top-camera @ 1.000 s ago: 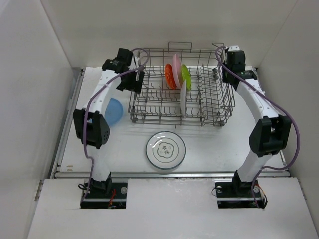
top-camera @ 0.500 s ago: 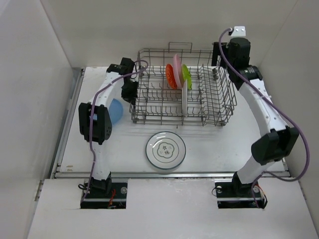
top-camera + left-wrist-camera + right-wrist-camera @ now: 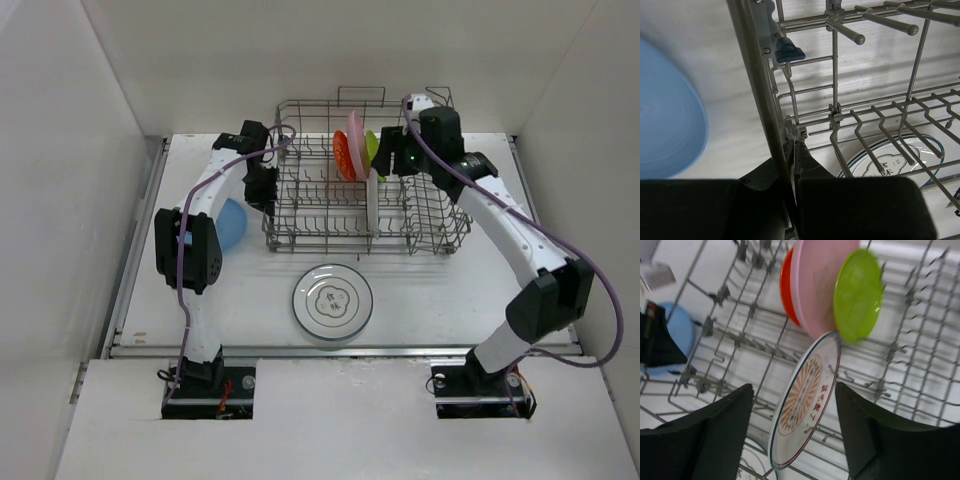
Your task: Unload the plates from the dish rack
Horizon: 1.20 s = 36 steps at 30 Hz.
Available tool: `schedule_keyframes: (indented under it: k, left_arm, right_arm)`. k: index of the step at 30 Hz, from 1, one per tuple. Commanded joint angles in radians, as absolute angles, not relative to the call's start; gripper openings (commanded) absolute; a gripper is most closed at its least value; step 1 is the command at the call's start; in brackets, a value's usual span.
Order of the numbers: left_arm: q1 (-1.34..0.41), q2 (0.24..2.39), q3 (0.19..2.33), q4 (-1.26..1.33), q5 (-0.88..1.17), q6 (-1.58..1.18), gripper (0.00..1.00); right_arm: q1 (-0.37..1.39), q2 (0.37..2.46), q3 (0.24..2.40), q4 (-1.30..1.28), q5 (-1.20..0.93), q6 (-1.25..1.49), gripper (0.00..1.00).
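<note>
Near the table's far edge, the left gripper (image 3: 792,152) pinches the rack (image 3: 437,215) by its left wall, likely steadying it; the right gripper (image 3: 794,389), spread wide, hovers over the upright white plate (image 3: 368,200) inside, poised to grasp.

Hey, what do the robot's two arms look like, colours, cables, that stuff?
The left arm and right arm are white curved links with black joint housings. A purple cable loops along each. The fingers are matte black and wedge-shaped.
</note>
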<state>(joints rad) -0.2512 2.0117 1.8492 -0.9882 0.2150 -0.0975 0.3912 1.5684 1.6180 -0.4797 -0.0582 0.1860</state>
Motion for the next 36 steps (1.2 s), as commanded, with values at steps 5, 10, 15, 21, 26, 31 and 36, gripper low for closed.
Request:
schedule_keyframes:
  k: [5, 10, 15, 21, 26, 31, 36]
  left_arm:
    - [-0.268, 1.931, 1.822, -0.997, 0.293, -0.074, 0.0]
    - [-0.268, 1.922, 1.813, -0.997, 0.293, -0.074, 0.0]
    - [-0.268, 1.922, 1.804, -0.988, 0.293, -0.092, 0.0]
    - [-0.268, 1.922, 1.795, -0.988, 0.293, -0.092, 0.0]
    - [-0.268, 1.922, 1.784, -0.979, 0.275, -0.092, 0.0]
    - [-0.268, 1.931, 1.795, -0.979, 0.275, -0.101, 0.0]
    - [-0.268, 1.94, 1.795, -0.979, 0.265, -0.101, 0.0]
  right_arm:
    - [0.436, 1.64, 1.597, -0.511, -0.201, 0.242, 0.54]
    - [0.436, 1.675, 1.6, -0.524, -0.163, 0.261, 0.19]
    - [0.456, 1.687, 1.695, -0.592, -0.117, 0.261, 0.0]
    - [0.456, 1.655, 1.908, -0.64, -0.032, 0.294, 0.0]
    - [0.456, 1.611, 1.953, -0.627, -0.021, 0.316, 0.0]
    - [0.465, 1.55, 1.896, -0.585, -0.034, 0.295, 0.0]
    - [0.474, 1.529, 1.907, -0.584, 0.035, 0.275, 0.0]
